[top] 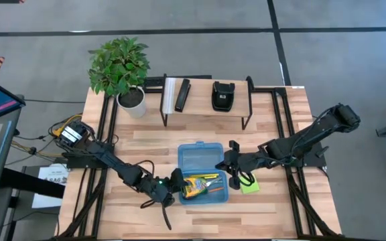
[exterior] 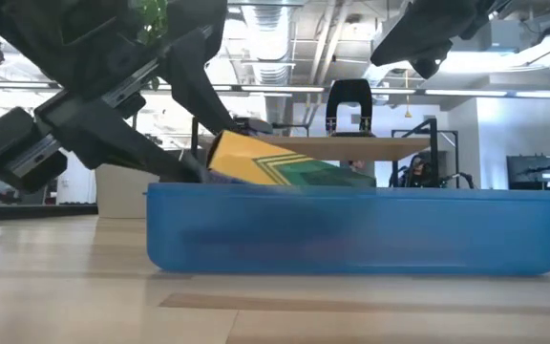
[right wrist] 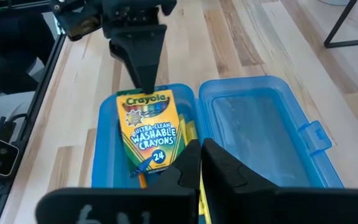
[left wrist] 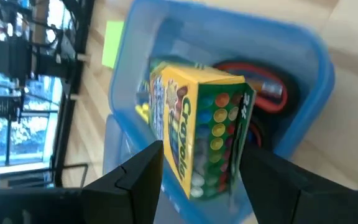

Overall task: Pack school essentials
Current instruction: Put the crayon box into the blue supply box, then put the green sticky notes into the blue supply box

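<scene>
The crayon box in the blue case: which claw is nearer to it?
Left. The left claw has its open fingers on both sides of the crayon box. The right claw is shut and sits beside the blue case, apart from the box.

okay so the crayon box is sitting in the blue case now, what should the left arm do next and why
Probably lift the left claw straight away. Its fingers stand open on either side of the crayon box, which leans tilted inside the blue case, so the box looks released.
</scene>
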Controlling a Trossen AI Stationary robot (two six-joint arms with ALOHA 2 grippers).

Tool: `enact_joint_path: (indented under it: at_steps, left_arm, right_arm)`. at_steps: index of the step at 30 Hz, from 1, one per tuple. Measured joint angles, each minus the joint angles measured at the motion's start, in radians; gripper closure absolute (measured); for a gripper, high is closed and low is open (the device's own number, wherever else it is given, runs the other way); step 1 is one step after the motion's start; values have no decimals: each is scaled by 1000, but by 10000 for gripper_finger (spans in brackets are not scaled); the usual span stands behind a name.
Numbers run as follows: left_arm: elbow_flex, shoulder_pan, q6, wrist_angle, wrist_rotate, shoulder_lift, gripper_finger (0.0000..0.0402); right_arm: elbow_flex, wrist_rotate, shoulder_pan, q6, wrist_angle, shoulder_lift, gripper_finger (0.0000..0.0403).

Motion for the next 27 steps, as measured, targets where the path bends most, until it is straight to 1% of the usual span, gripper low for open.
enact_joint_path:
  at_steps: [7, 11, 13, 15, 17, 19, 24, 27]
  left_arm:
    - [29, 0, -84, -148, -17, -79, 209]
    - [31, 0, -167, -174, -11, -102, 209]
    - [31, 0, -252, -200, -19, -111, 209]
    - [31, 0, -371, -210, -35, -116, 209]
    - [31, 0, -484, -227, -34, -128, 209]
    - [31, 0, -561, -230, -18, -139, 209]
    - [23, -1, -674, -243, 20, -187, 210]
    - [-28, -1, -711, -220, 17, -229, 210]
  right_arm:
    - [0, 0, 0, -1, 4, 0, 366]
    - [0, 0, 0, -1, 5, 0, 366]
    - [0, 0, 0, -2, 5, 0, 366]
    - [0, 0, -2, -2, 8, 0, 366]
    - [0, 0, -2, -2, 8, 0, 366]
    - [0, 0, -2, -2, 8, 0, 366]
    - [0, -1, -12, -6, 13, 17, 366]
    - [0, -4, -28, -7, 14, 37, 366]
